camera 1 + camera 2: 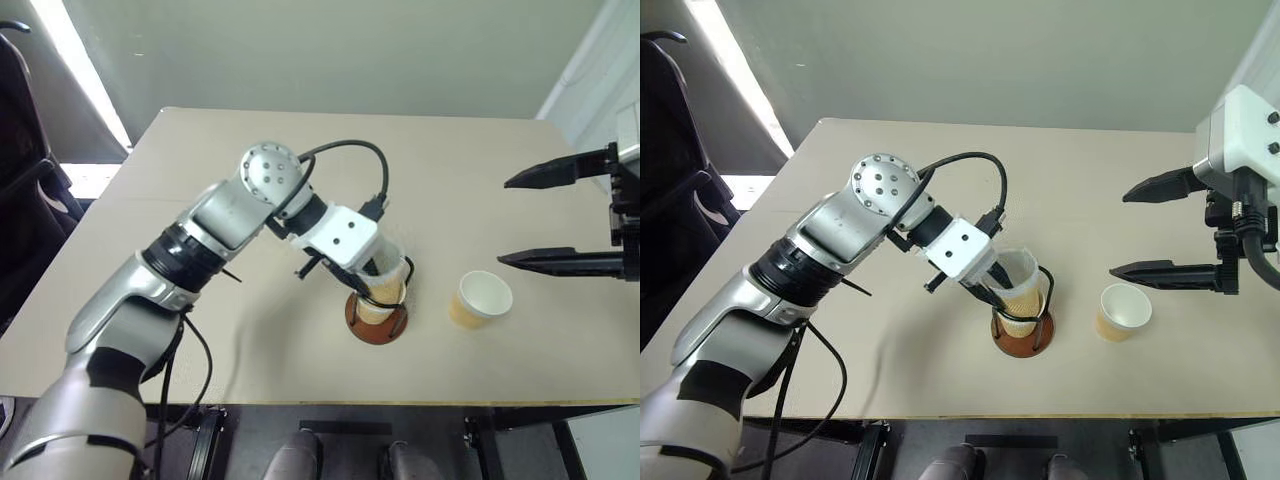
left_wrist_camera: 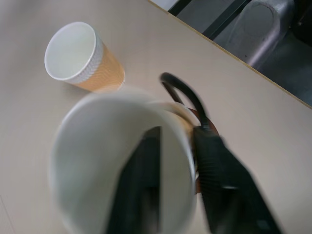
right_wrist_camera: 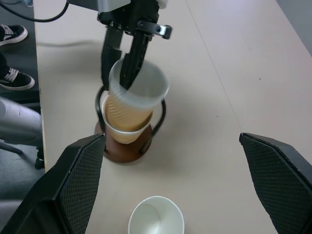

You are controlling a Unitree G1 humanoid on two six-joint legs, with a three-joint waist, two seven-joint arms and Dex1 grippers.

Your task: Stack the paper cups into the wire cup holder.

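I am lowering a paper cup (image 3: 139,87), left gripper (image 1: 992,285) jaws pinching its wall, into the cup (image 3: 124,127) already in the wire holder (image 3: 124,146); right gripper (image 1: 1165,228) jaws are hanging released high and to one side of a third cup (image 1: 1122,312) on the surface (image 1: 890,360), so I should be straightening before releasing.

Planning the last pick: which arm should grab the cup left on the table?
Right, likely. The right pincer hangs open high and to one side of the loose cup. The left pincer is busy, one finger inside the cup over the wire cup holder.

3 paper cups (image 3: 138,90) (1 wire cup holder (image 3: 127,146))
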